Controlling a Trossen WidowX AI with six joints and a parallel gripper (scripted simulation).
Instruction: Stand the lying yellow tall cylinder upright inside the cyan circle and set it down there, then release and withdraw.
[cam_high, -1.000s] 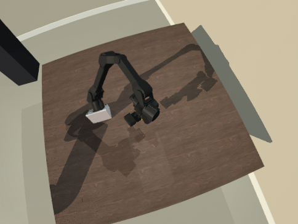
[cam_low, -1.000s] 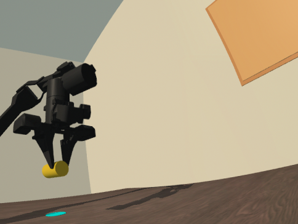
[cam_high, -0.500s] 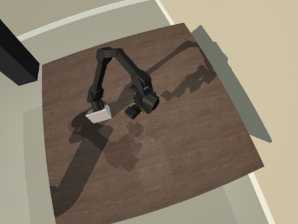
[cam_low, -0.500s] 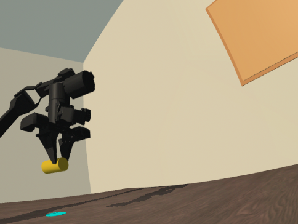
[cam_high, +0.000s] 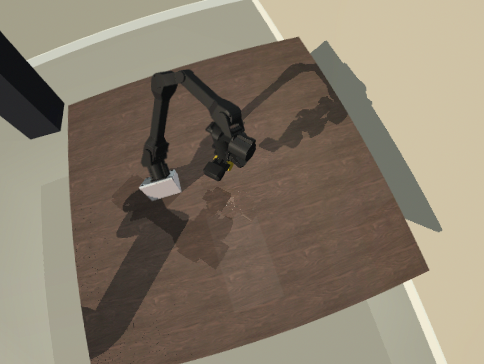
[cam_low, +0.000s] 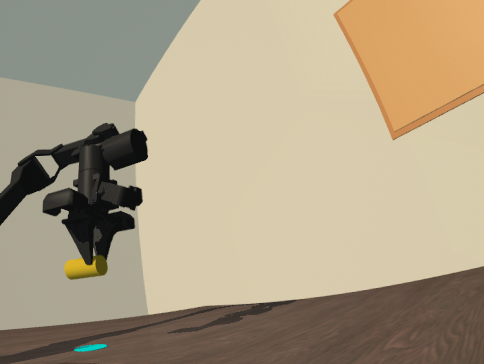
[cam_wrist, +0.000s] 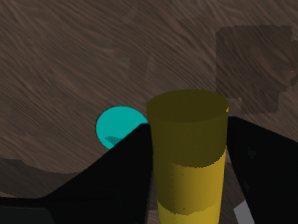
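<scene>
The yellow tall cylinder (cam_high: 230, 166) (cam_low: 77, 269) (cam_wrist: 192, 185) lies nearly level between the fingers, high above the table. My gripper (cam_low: 95, 260) (cam_wrist: 188, 129) is shut on it, with one finger on each side of the cylinder. In the wrist view one round end of the cylinder faces up the picture. The cyan circle (cam_low: 90, 347) (cam_wrist: 119, 122) lies flat on the table, below the gripper in the exterior view. In the wrist view it shows left of the cylinder, partly covered by the left finger. In the top view the circle is hidden, and the arm covers most of the cylinder.
The wooden table (cam_high: 320, 215) (cam_low: 400, 320) carries the arm's pale base (cam_high: 161, 188). Dark shadows of the arm fall across the table. A black block (cam_high: 37, 107) stands beyond the table's left edge in the top view. An orange panel (cam_low: 425, 60) shows high at the right in the exterior view.
</scene>
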